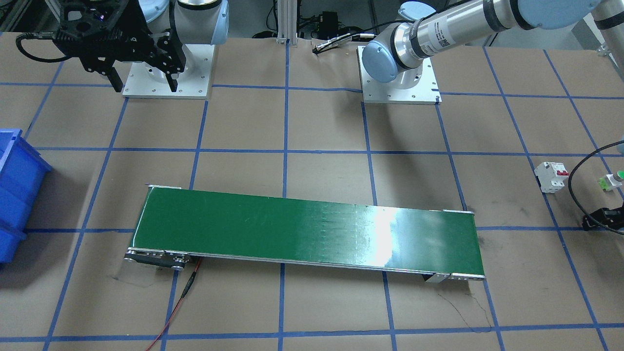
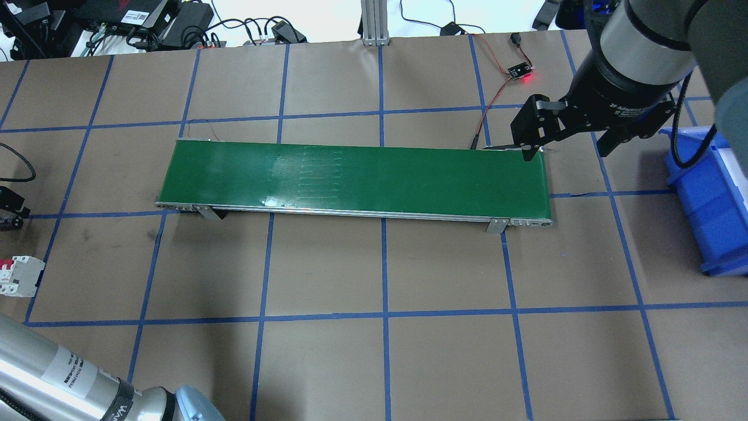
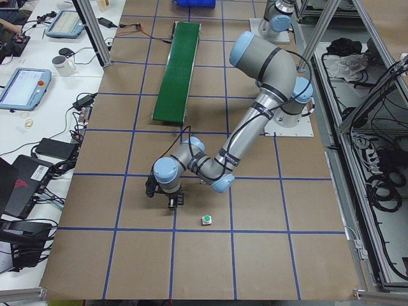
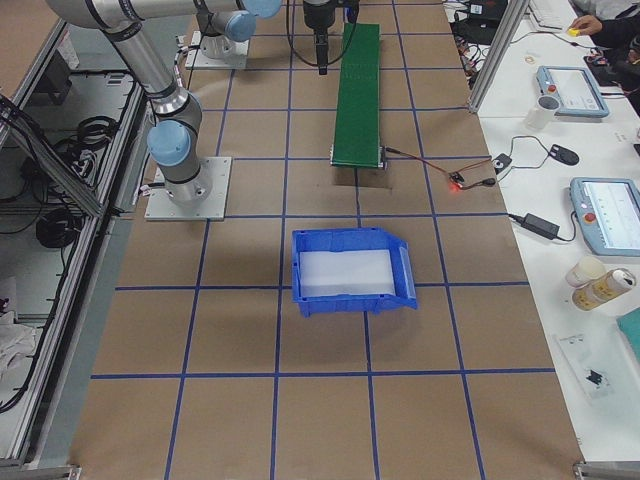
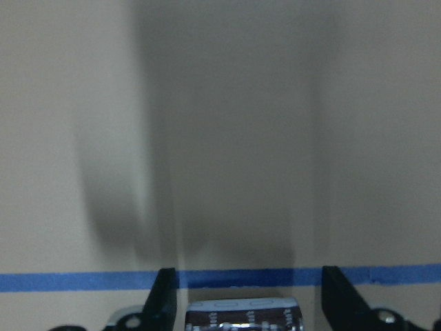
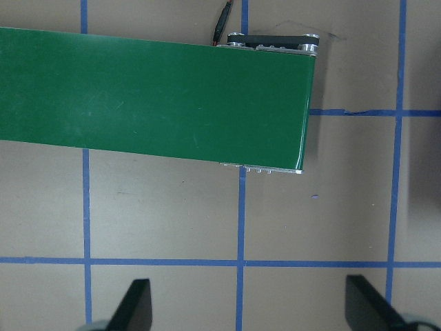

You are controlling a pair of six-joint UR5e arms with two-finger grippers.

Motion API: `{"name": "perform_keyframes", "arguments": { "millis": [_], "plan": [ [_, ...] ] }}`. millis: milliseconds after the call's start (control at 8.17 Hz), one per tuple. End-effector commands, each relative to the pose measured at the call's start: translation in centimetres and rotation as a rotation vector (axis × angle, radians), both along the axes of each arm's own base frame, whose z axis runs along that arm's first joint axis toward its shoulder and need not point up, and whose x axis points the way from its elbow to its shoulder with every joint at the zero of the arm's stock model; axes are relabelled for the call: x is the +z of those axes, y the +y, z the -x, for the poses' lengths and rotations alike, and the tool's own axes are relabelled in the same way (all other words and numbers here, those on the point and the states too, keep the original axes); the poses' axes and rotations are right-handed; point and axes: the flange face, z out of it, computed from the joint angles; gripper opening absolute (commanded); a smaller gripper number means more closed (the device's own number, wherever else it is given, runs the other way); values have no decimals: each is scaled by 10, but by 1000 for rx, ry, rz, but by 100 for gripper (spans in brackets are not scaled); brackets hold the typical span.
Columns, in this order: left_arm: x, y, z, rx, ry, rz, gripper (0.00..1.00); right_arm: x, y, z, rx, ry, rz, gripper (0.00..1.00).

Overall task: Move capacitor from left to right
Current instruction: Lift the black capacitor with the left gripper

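The capacitor [image 5: 241,316], a small dark oblong piece with grey spots, lies on the brown table between the fingers of my left gripper [image 5: 247,272]. That gripper is open and low over the table, with a gap on each side of the capacitor. It also shows at the table's end in the front view [image 1: 604,217] and the exterior left view [image 3: 167,194]. My right gripper [image 1: 145,87] is open and empty. It hovers above the far end of the green conveyor belt [image 2: 350,175], as the right wrist view [image 6: 251,303] shows.
A white block with red switches [image 1: 551,176] and a small white piece with a green cap [image 1: 612,181] stand near the left gripper. A blue bin [image 2: 707,199] sits past the conveyor's far end. A red-lit sensor board [image 2: 517,73] with wires lies behind the belt.
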Motion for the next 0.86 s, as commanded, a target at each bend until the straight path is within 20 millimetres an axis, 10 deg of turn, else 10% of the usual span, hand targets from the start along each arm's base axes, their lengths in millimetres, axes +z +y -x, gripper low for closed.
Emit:
{"name": "perform_keyframes", "arguments": {
  "millis": [0,367,734],
  "plan": [
    [-2,4,-4,5,5,-5,58,0,0,0,0,0,0,100],
    [7,13,-7,0,24,-23,21,0,0,0,0,0,0,100],
    [80,24,6,32,7,-41,18,0,0,0,0,0,0,100]
  ]
}}
